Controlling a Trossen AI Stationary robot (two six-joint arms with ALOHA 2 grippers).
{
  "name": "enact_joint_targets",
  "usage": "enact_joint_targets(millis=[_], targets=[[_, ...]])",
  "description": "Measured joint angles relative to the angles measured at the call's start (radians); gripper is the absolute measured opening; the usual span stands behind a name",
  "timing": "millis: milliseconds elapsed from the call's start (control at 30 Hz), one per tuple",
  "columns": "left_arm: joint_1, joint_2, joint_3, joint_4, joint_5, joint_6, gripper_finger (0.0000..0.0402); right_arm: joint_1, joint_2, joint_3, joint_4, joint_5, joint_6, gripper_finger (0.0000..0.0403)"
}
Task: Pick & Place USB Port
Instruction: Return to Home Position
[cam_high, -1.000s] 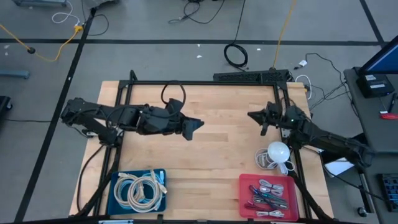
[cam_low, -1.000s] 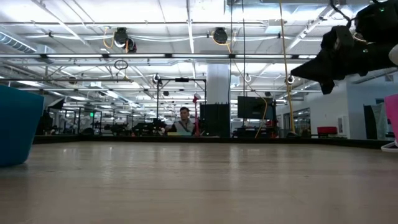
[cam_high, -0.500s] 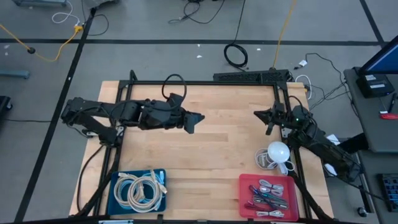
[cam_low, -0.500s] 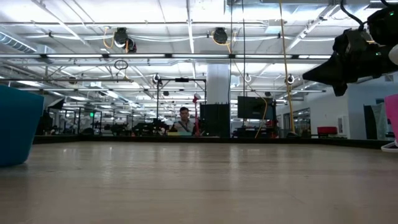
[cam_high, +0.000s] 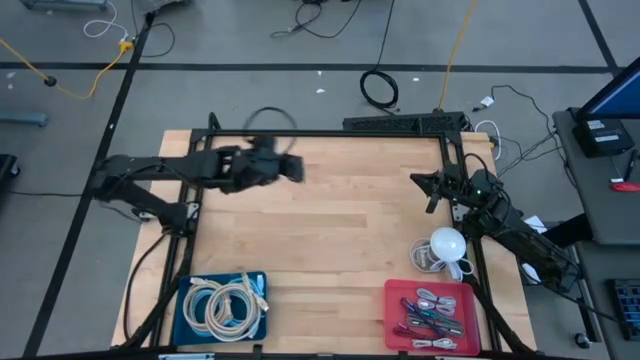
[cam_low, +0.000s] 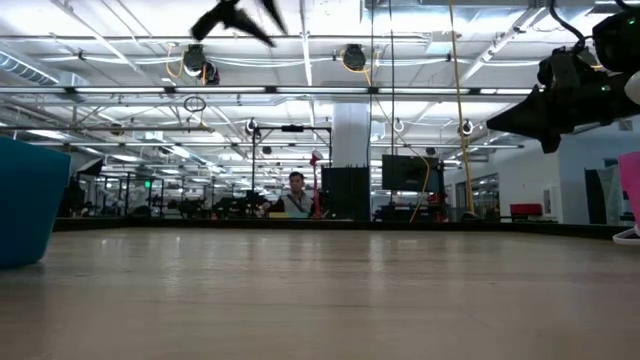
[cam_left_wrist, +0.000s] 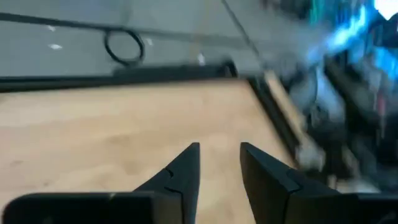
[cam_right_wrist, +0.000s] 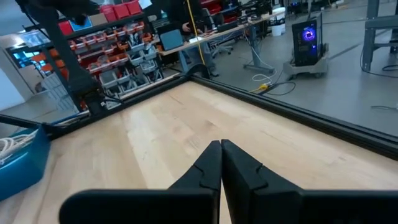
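Note:
Several small USB pieces with cords lie in a red tray at the table's near right. No gripper is near them. My left gripper hovers over the far left part of the table, blurred in the high view. In its wrist view it is open, with only bare wood between the fingers. My right gripper hangs above the table near the right edge, pointing toward the left. It is shut on nothing. Both grippers show high in the low view, left and right.
A blue tray holding coiled pale cables stands at the near left. A white round object with a cord sits just beyond the red tray. A black frame runs along the table's far edge. The middle is bare wood.
My left gripper has swung from over the table's middle toward the far left corner, moving fast and blurred now; it has newly come into the top of the low view. My right arm drew back a little toward the right edge, then kept still.

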Motion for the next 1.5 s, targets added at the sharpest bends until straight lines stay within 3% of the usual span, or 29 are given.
enact_joint_targets(millis=[100, 200, 300, 433, 533, 700, 967, 1133, 1233, 1500], targets=[[0.011, -0.179, -0.207, 0.100, -0.114, -0.074, 0.0093, 0.000, 0.000, 0.000, 0.022, 0.000, 0.000, 0.0000], [0.012, -0.409, -0.449, 0.388, -0.180, 0.017, 0.0060, 0.001, 0.000, 0.002, 0.021, -0.001, 0.000, 0.0000], [0.021, -0.604, -0.661, 0.583, -0.058, 0.226, 0.0026, 0.001, 0.002, 0.002, 0.020, -0.001, 0.000, 0.0000], [0.022, -0.775, -0.866, 0.541, 0.134, 0.221, 0.0006, 0.001, 0.002, 0.002, 0.021, 0.000, 0.000, 0.0000], [0.024, -0.893, -0.991, 0.531, 0.147, 0.219, 0.0018, 0.001, 0.002, 0.002, 0.021, 0.000, 0.000, 0.0000], [0.040, -1.100, -1.161, 0.548, 0.157, 0.350, 0.0006, 0.001, 0.003, 0.002, 0.020, -0.001, -0.006, 0.0000], [0.043, -1.309, -1.294, 0.471, 0.114, 0.502, 0.0006, 0.001, 0.003, 0.002, 0.020, -0.001, -0.006, 0.0000], [0.046, -1.293, -1.276, 0.358, -0.001, 0.549, 0.0009, 0.001, 0.003, 0.002, 0.015, -0.001, -0.003, 0.0000], [0.046, -1.284, -1.268, 0.321, -0.059, 0.481, 0.0023, 0.001, 0.003, 0.002, 0.012, -0.002, -0.003, 0.0000], [0.047, -1.283, -1.267, 0.320, -0.064, 0.493, 0.0031, 0.001, 0.003, 0.002, 0.012, -0.002, -0.006, 0.0000]])
